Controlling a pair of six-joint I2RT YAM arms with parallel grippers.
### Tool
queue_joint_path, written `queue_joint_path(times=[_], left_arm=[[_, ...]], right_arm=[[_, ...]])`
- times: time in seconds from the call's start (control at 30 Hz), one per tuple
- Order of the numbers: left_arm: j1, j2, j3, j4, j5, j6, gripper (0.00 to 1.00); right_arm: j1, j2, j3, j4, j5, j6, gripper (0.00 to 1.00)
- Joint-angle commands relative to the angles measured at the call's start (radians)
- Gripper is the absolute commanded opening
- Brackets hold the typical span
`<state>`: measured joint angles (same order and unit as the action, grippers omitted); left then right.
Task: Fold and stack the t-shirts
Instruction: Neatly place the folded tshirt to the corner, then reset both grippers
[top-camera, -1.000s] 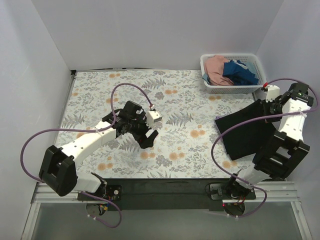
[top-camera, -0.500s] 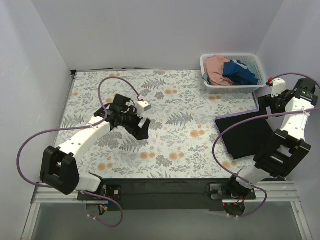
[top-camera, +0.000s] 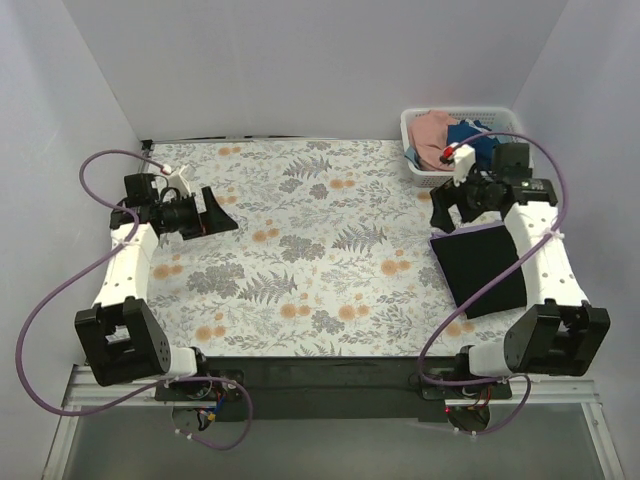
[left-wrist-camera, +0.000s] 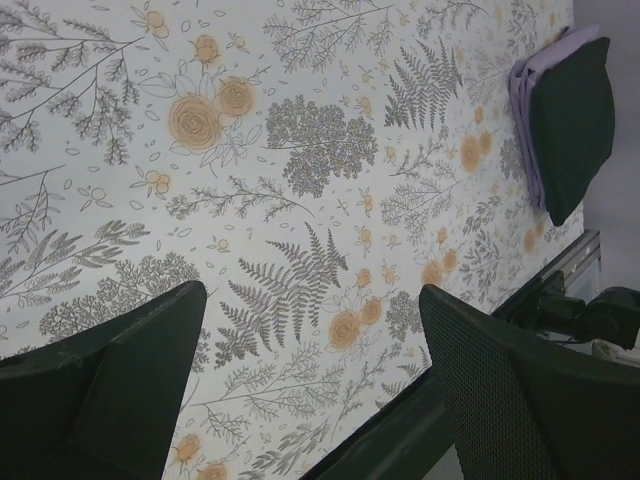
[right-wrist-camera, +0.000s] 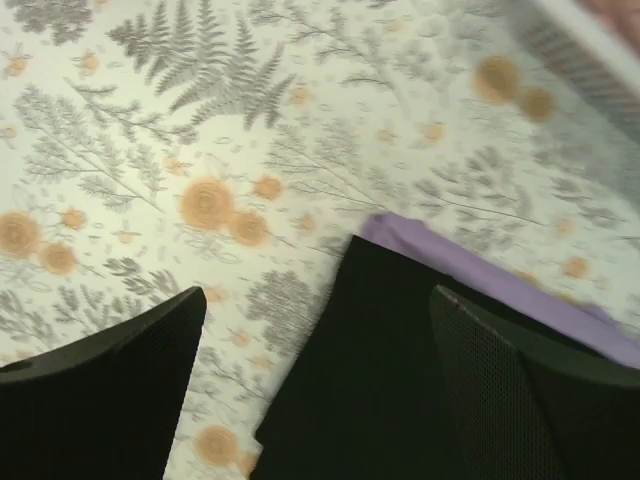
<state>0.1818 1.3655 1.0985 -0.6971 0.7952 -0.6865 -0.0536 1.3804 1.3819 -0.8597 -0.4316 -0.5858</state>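
Right tool (top-camera: 452, 212) is wide open, nothing in it, hanging over the far corner of the black t-shirt (top-camera: 485, 270). That shirt lies folded flat on the lavender t-shirt (right-wrist-camera: 480, 280), which only shows as a thin edge along the far side. The stack sits on the right side of the flowery bench (top-camera: 320, 240). Just past it, the white basket (top-camera: 408, 128) holds the pink t-shirt (top-camera: 432, 132) and the dark blue t-shirt (top-camera: 478, 132). Left tool (top-camera: 220, 212) is spread open too, empty, way over by the left edge.
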Motion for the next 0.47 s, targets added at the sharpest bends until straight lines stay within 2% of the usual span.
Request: queue_joint_path(times=[0.0,0.07,0.2,0.43], left_arm=[[0.076,-0.020,0.005,-0.097,0.075,0.045,0.88],[0.102,-0.040,-0.035,-0.108,0.040,0.085,0.88],[0.105,-0.095,-0.087,-0.102,-0.071,0.148,0.88],[0.105,-0.131,-0.115,-0.055,-0.134,0.160,0.88]], right_arm=[[0.092,-0.026,-0.167,0.129,-0.030,0.159,0.98],[0.132,-0.064,-0.298,0.221,-0.024,0.211,0.98],[0.164,-0.141,-0.435,0.284,-0.018,0.254,0.98],[0.176,-0.237,-0.508,0.286,-0.007,0.267,0.98]])
